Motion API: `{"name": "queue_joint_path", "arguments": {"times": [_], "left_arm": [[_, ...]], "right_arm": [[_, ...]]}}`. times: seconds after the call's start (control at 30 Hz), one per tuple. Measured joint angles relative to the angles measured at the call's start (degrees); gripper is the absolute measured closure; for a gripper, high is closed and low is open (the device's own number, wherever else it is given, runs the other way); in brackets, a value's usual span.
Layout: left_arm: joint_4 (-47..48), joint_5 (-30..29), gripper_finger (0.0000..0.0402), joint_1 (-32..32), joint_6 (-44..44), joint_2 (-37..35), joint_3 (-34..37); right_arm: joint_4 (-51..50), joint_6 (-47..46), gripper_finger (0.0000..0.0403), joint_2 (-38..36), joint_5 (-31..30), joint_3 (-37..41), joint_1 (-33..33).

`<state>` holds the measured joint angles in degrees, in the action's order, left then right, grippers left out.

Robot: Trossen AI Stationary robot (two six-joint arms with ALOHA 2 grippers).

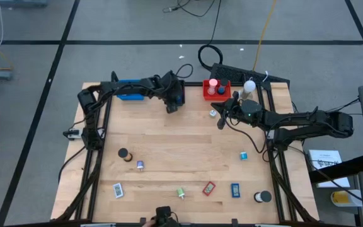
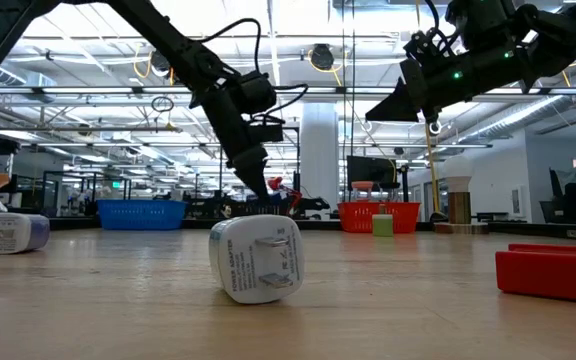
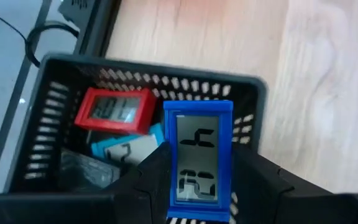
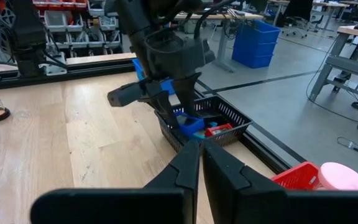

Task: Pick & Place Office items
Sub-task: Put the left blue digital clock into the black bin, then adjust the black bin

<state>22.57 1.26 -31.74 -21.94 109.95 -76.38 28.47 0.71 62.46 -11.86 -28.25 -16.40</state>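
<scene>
My left gripper [image 1: 172,104] hangs at the table's far side over a black slotted basket [image 3: 154,71], shut on a blue flat clock [image 3: 197,162]. A red clock [image 3: 114,111] and a teal one [image 3: 126,149] lie inside the basket. My right gripper [image 4: 201,149] is shut and holds nothing, raised over the table near the red tray [image 1: 217,90]. Loose office items lie across the near half of the table, among them a red rectangle [image 1: 208,187], a blue one [image 1: 235,190] and a purple plug [image 1: 140,165]. My left gripper pinches the blue clock by its two long side edges [image 3: 169,186], near its lower end, one finger [image 3: 148,177] on each side. The fingers slant downward and lie along the clock. The clock is lifted clear above the basket, its display toward the wrist.
A blue tray [image 1: 131,89] stands left of the black basket. The red tray holds a pink-topped thing [image 4: 340,177], with a white ball-topped stand [image 1: 249,86] beside it. A white plug adapter [image 2: 258,258] lies near the front edge. Bare wood shows mid-table.
</scene>
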Motion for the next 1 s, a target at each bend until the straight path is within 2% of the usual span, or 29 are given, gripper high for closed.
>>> {"name": "queue_joint_path", "arguments": {"times": [0.13,0.63,0.9,1.0], "left_arm": [[-0.21,1.81,0.0257,-0.85,-0.49,1.09,0.0],[1.24,1.24,0.0252,-0.02,-4.51,2.93,0.02],[3.14,1.21,0.0175,0.61,-4.05,2.9,-2.82],[6.85,-0.02,0.0162,0.98,-3.96,2.9,-5.15]], "right_arm": [[0.0,0.02,0.0387,0.0,0.02,0.0,-0.01],[0.0,0.01,0.0387,0.0,0.01,0.0,0.01],[-0.01,0.0,0.0387,0.0,0.0,0.0,0.0],[0.0,0.0,0.0387,0.0,0.01,0.0,0.0]]}}
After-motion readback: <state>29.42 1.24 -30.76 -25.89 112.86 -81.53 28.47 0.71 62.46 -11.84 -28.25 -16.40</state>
